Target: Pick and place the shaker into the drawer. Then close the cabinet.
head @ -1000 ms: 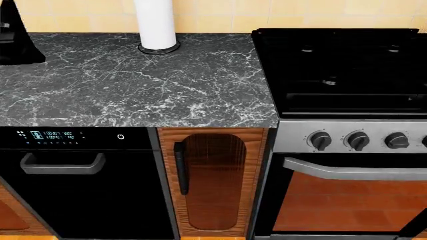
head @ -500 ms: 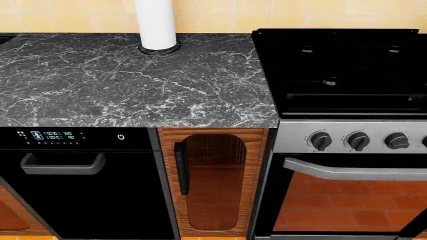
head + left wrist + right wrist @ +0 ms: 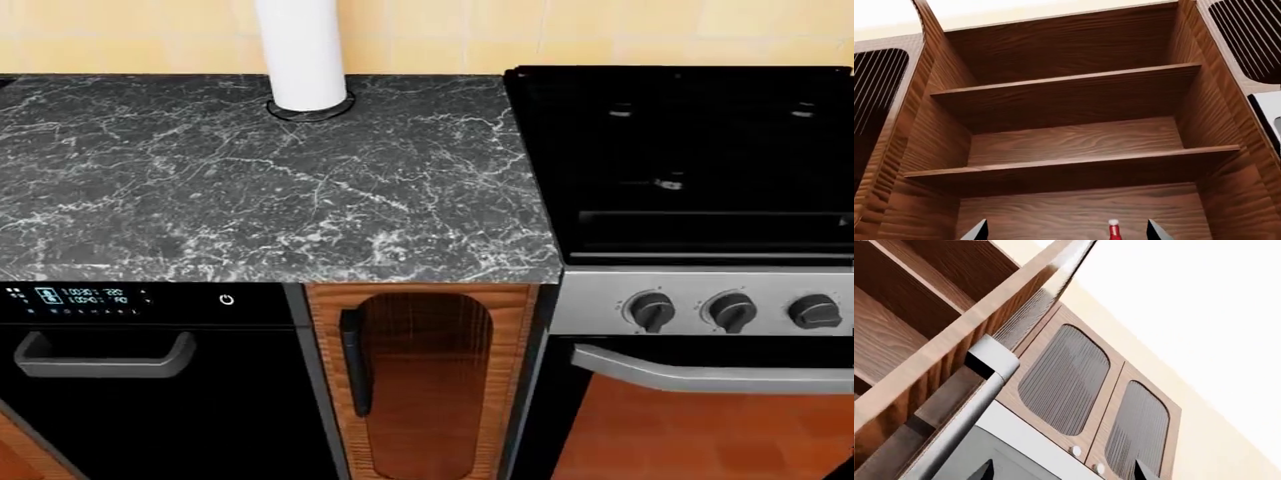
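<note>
White-capped shaker [image 3: 1113, 231] stands between the left gripper's [image 3: 1066, 231] wide-spread fingertips inside the open wooden cabinet [image 3: 1074, 145]; closing off-centre could tip it. Right gripper [image 3: 1062, 471] also spread, empty.

Shaker [image 3: 1113, 230]: small, red body with a white cap, standing upright. It is showing in the left wrist view only, in front of the back panel of the cabinet's lowest visible compartment, under the lower shelf and roughly midway between the side walls. Its base is running off the frame edge, so what it is resting on cannot be told.

Cabinet [image 3: 1074, 145]: mid-brown grained wood, standing open, two horizontal shelves showing, both shelves bare.

Drawer: not appearing in any view.
</note>
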Motion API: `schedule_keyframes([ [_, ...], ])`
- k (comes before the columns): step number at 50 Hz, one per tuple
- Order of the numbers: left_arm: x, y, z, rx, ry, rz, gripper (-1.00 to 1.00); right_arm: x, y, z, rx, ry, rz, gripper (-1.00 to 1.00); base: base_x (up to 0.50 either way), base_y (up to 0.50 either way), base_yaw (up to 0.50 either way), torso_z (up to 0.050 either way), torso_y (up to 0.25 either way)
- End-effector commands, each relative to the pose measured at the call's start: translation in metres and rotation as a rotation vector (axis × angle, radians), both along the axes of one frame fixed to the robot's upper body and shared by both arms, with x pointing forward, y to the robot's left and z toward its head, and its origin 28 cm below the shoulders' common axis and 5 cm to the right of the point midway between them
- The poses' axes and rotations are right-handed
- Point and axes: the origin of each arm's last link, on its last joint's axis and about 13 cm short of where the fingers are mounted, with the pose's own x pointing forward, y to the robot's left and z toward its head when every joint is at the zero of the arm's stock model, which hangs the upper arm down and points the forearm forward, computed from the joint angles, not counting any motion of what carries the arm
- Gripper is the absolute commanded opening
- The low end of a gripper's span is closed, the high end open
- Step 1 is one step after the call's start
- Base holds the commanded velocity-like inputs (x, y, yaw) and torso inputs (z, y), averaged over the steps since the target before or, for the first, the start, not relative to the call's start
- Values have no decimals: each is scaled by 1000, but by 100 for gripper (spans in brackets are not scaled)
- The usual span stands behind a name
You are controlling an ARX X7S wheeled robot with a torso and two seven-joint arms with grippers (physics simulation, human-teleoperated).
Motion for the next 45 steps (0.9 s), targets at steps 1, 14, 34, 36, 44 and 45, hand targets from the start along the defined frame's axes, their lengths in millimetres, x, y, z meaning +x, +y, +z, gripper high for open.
schedule_keyframes([
  [1,2,1,-10,-4,22,3,100,5,0,-2,12,34,-9,100,500,-67,0,0,0],
  [14,3,0,-14,-4,31,0,100,6,0,-5,5,39,-2,100,500,-62,0,0,0],
  [34,4,1,-16,-3,33,-1,100,6,7,-2,-15,38,7,100,500,-36,0,0,0],
  [36,4,1,-17,-3,33,-2,100,6,7,-2,-17,37,6,100,500,3,0,0,0],
  [44,2,1,-18,-5,35,-2,100,4,8,-1,-22,35,1,100,500,3,0,0,0],
  [45,2,1,-18,-5,35,-3,100,3,8,-1,-22,35,1,100,500,3,0,0,0],
])
